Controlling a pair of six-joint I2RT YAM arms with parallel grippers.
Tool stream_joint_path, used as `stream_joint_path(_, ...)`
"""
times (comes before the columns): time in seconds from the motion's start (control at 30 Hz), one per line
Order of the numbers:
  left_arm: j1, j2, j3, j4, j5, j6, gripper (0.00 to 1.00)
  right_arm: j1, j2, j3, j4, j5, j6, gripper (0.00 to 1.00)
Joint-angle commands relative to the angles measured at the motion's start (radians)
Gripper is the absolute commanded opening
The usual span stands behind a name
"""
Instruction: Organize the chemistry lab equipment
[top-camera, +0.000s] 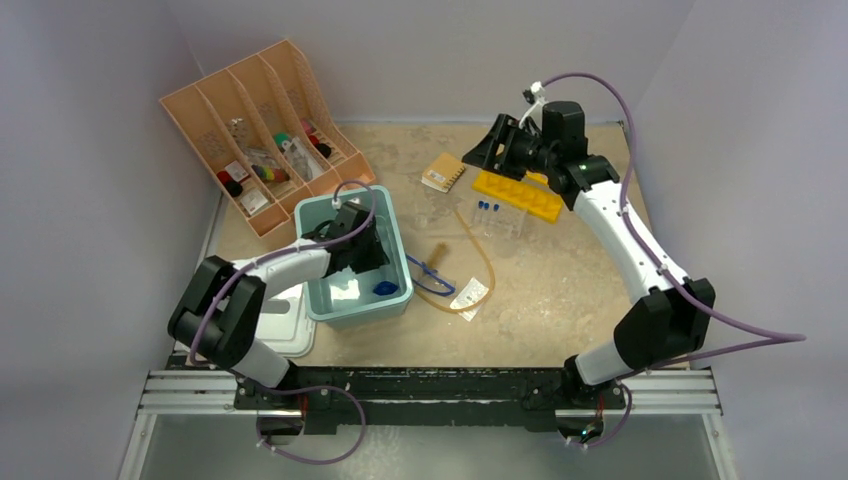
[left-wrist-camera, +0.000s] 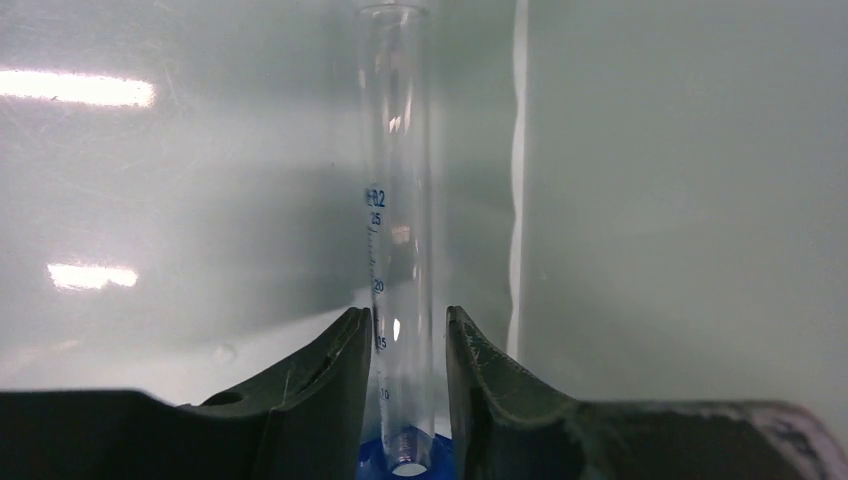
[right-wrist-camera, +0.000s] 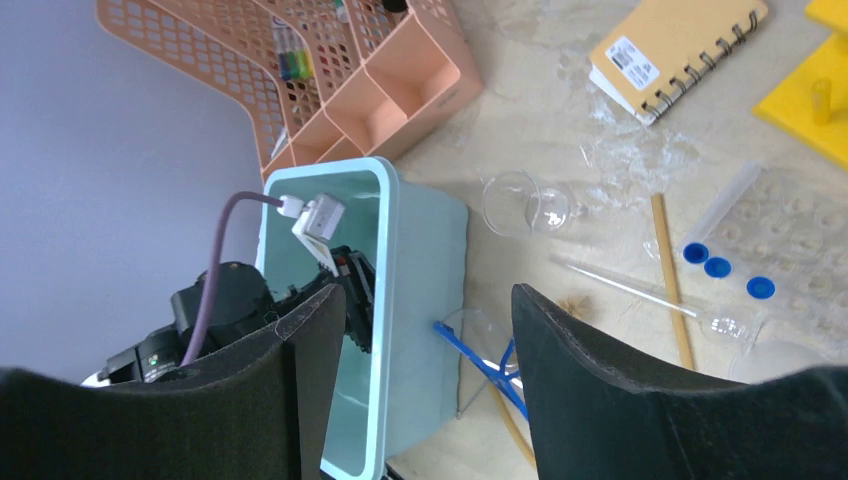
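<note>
My left gripper (top-camera: 365, 255) reaches down inside the pale teal tub (top-camera: 398, 240). In the left wrist view a clear graduated cylinder (left-wrist-camera: 400, 250) lies lengthwise between the fingers of the left gripper (left-wrist-camera: 408, 315), its blue base (left-wrist-camera: 375, 462) nearest the camera. The jaws stand slightly apart, with a thin gap on the right side. My right gripper (top-camera: 495, 145) hovers high over the far table, open and empty (right-wrist-camera: 428, 295). Blue-rimmed goggles (top-camera: 432, 275) and amber tubing (top-camera: 484, 262) lie right of the tub. Blue-capped test tubes (top-camera: 488, 208) lie beyond them.
A peach slotted organiser (top-camera: 265, 110) stands at the back left. A yellow rack (top-camera: 518, 195) and a spiral notebook (top-camera: 443, 172) lie under the right arm. A white lid (top-camera: 285, 322) sits left of the tub. Clear glassware (right-wrist-camera: 525, 205) rests near the tub's far end.
</note>
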Motion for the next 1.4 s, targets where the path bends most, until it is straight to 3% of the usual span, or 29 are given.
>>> stream_joint_path(0.0,0.008,-0.056,0.045,-0.020,-0.018,0.026,0.35,0.013,-0.010,-0.072,0.030,0.008,0.058,0.62)
stream_joint_path(0.27,0.008,-0.256,0.126,-0.129,-0.169,0.088,0.47,0.172,-0.023,-0.222,0.009,0.237,-0.034,0.62)
stream_joint_path(0.47,0.008,-0.376,0.206,-0.165,-0.227,0.113,0.49,0.242,-0.074,-0.434,0.139,0.155,-0.251,0.63)
stream_joint_path(0.8,0.008,-0.429,0.295,-0.218,-0.230,0.107,0.52,0.309,0.036,-0.488,0.191,0.022,-0.509,0.69)
stream_joint_path(0.9,0.008,-0.461,0.273,-0.170,-0.224,0.095,0.52,0.312,0.101,-0.450,0.210,0.008,-0.547,0.66)
stream_joint_path(1.17,0.008,-0.506,0.261,-0.136,-0.240,0.079,0.54,0.345,0.228,-0.383,0.184,-0.081,-0.596,0.47)
stream_joint_path(1.37,0.008,-0.547,0.230,-0.050,-0.231,0.031,0.55,0.346,0.254,-0.391,0.158,-0.118,-0.597,0.43)
